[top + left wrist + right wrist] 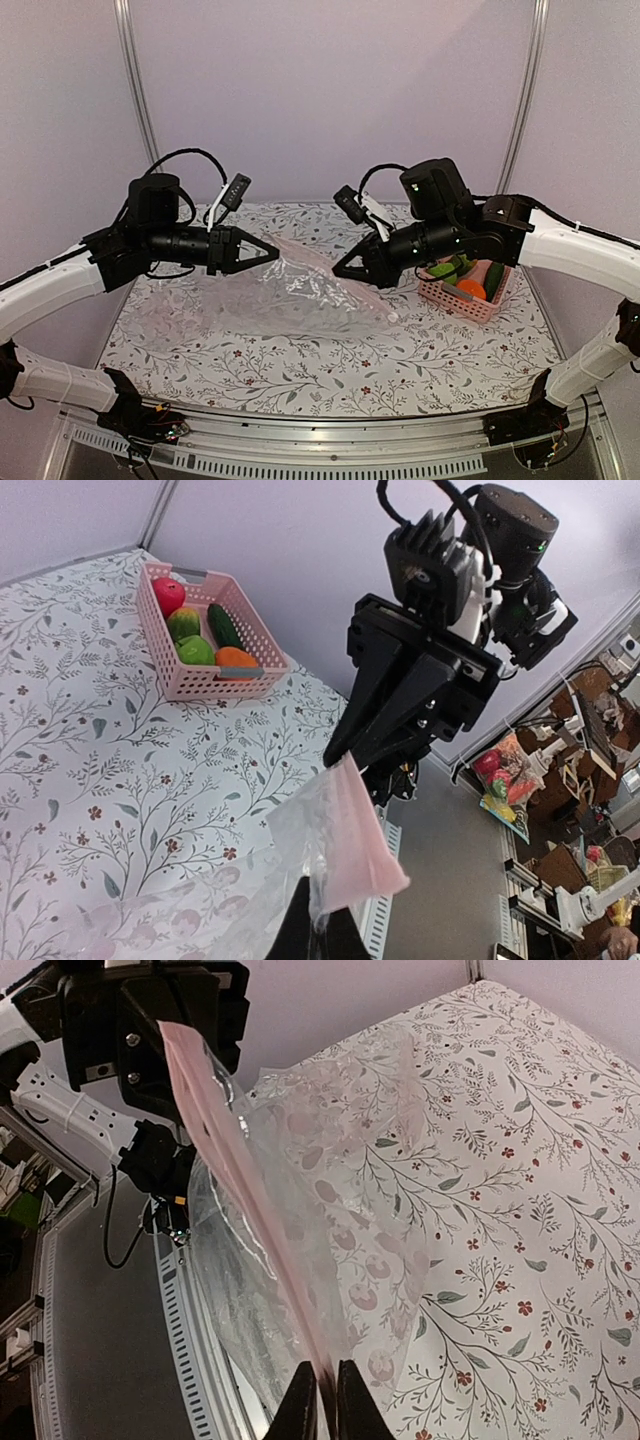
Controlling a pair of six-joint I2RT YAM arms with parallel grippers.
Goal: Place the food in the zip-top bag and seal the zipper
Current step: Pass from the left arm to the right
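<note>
Between the arms, best to hold the zipper (235, 1180) taut and level, then part one lip to open the mouth toward the fruit; at left, clamped fully shut on one end, left gripper (268, 252); mid-table, draped down and empty, zip-top bag (290, 295); at right, pinching the other end, barely a slit between fingers, right gripper (342, 270); further right, heaped in pink basket (455, 300), food (472, 289).

Floral-print table (330, 375), pink basket (455, 300) right, zip-top bag (300, 290) trailing centre-left
</note>
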